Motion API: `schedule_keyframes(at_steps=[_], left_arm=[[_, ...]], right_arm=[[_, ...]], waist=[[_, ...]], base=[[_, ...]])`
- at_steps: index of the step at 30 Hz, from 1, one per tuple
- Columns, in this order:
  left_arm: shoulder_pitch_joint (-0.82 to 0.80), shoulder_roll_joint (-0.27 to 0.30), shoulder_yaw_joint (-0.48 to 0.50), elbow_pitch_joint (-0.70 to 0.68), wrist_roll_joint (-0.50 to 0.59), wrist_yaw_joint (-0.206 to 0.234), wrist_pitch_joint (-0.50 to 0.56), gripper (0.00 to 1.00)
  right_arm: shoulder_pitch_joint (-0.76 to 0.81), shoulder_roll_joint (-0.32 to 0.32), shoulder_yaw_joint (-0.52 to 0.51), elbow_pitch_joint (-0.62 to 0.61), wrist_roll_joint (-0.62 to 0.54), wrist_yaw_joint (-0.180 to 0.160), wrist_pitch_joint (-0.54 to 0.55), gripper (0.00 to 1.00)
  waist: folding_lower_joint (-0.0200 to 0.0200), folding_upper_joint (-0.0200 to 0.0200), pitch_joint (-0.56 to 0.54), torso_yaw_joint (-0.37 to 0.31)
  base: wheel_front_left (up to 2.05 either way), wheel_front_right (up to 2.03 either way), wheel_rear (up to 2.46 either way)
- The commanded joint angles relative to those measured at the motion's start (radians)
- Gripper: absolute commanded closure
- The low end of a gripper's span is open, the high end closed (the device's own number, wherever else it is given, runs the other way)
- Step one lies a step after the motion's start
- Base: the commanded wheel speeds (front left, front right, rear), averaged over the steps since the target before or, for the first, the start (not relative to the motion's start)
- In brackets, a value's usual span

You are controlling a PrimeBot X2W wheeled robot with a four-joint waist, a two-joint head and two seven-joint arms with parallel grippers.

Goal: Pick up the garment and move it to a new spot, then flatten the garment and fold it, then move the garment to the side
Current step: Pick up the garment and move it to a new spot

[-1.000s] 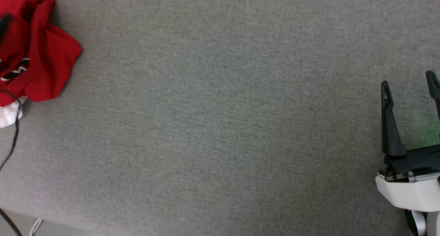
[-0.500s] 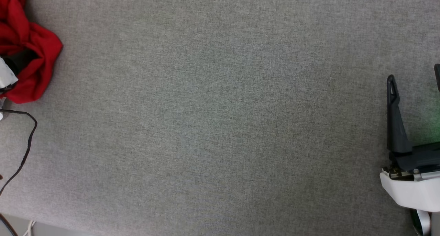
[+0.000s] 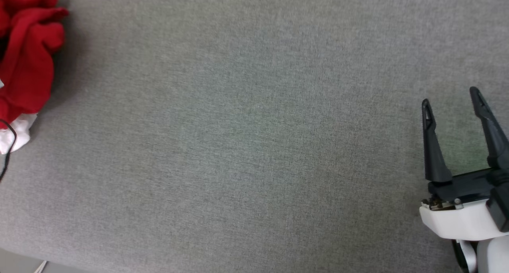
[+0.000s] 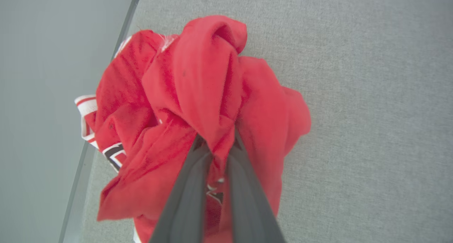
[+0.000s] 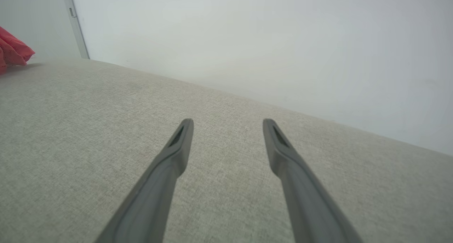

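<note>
One grey woven surface [image 3: 254, 146], the largest item, lies bare ahead of the right gripper [image 3: 450, 96] and far out to its left. The right wrist view adds what the head view lacks: a pale wall [image 5: 247, 41] rising beyond the fingertips, past the surface's far edge. One garment [image 3: 28, 62], a red jersey bunched into a heap with a white part at its near end, sits well apart from the right gripper, far to its left, and is cut by the frame edge in the head view. The left wrist view alone gives the grip. The left gripper [image 4: 216, 142] has its two dark fingers drawn narrow, pinching a red fold of the garment [image 4: 198, 80], and cloth bulges around and past the tips. Black white-outlined lettering and red-striped white trim show left of the fingers. The bundle rests on the surface. One metal edge strip [image 4: 126, 23] runs just left of the bundle, and the trim lies over it. The right gripper's fingers stand wide apart with nothing between them. One thin black cable [image 3: 14, 138] loops beside the garment's white part.
</note>
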State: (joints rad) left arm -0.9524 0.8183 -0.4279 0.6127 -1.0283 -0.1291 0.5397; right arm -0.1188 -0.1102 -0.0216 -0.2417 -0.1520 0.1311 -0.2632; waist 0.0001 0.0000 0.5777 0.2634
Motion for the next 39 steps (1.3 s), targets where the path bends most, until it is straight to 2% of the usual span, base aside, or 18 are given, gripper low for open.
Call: schedule_keyframes(at_steps=[1,8,15,21,22,28,32,39], left_arm=[[-0.029,0.026,-0.026,-0.043,0.019,0.001,-0.018,1.0],[-0.115,0.081,-0.115,-0.21,0.057,0.001,-0.027,1.0],[-0.237,0.073,-0.233,-0.392,0.095,0.001,0.004,1.0],[-0.345,0.029,-0.323,-0.499,0.111,0.001,0.036,1.0],[-0.398,-0.002,-0.364,-0.54,0.102,0.001,0.049,1.0],[-0.469,-0.06,-0.448,-0.589,0.11,0.001,0.043,1.0],[-0.457,-0.09,-0.505,-0.614,0.102,0.001,0.02,1.0],[-0.308,-0.183,-0.642,-0.61,0.107,0.001,-0.048,1.0]], right_arm=[[0.014,0.011,0.009,0.016,0.011,-0.001,-0.002,0.0],[0.021,0.032,0.025,0.058,0.02,-0.001,-0.002,0.0],[0.042,0.051,0.04,0.102,0.037,-0.001,-0.002,0.0],[0.055,0.061,0.046,0.128,0.051,-0.001,-0.002,0.0],[0.061,0.061,0.04,0.133,0.077,-0.001,-0.002,0.0],[0.068,0.062,0.037,0.144,0.112,-0.001,-0.002,0.0],[0.068,0.062,0.035,0.147,0.129,-0.001,-0.002,0.0],[0.058,0.061,0.035,0.152,0.138,-0.001,-0.002,0.0]], waist=[[-0.0001,0.0,-0.058,0.004],[-0.0001,0.0,-0.133,-0.013],[-0.0001,0.0,-0.219,-0.073],[-0.0001,0.0,-0.281,-0.163],[-0.0001,0.0,-0.298,-0.212],[-0.0001,0.0,-0.312,-0.299],[-0.0001,0.0,-0.307,-0.336],[-0.0001,0.0,-0.284,-0.361]], base=[[0.0,0.0,0.0],[0.0,0.0,0.0],[0.0,0.0,0.0],[0.0,0.0,0.0],[0.0,0.0,0.0],[0.0,0.0,0.0],[0.0,0.0,0.0],[0.0,0.0,0.0]])
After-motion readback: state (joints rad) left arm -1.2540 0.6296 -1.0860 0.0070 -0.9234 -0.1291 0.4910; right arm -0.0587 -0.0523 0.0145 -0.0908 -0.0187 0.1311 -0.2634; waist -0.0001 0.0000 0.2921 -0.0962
